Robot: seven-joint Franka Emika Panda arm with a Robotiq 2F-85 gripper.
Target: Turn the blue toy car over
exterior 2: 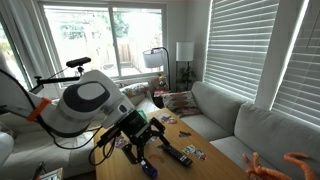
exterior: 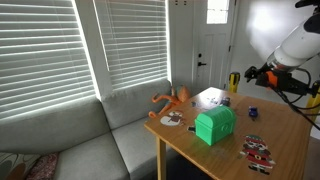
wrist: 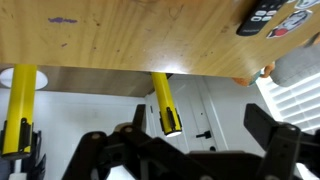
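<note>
Gripper (wrist: 186,160): fingers (wrist: 278,150) spread wide apart, nothing between them | blue toy car (exterior: 253,112): on the wooden table (exterior: 285,135), at 2 o'clock from the green box (exterior: 215,125) | arm: clear of the car, at its 12 o'clock in an exterior view

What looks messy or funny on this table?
The orange toy sprawls at the table's edge by the couch, its limbs seeming to poke past it. Nothing looks spilled or broken. The blue toy car is too small to tell which way up it lies.
</note>
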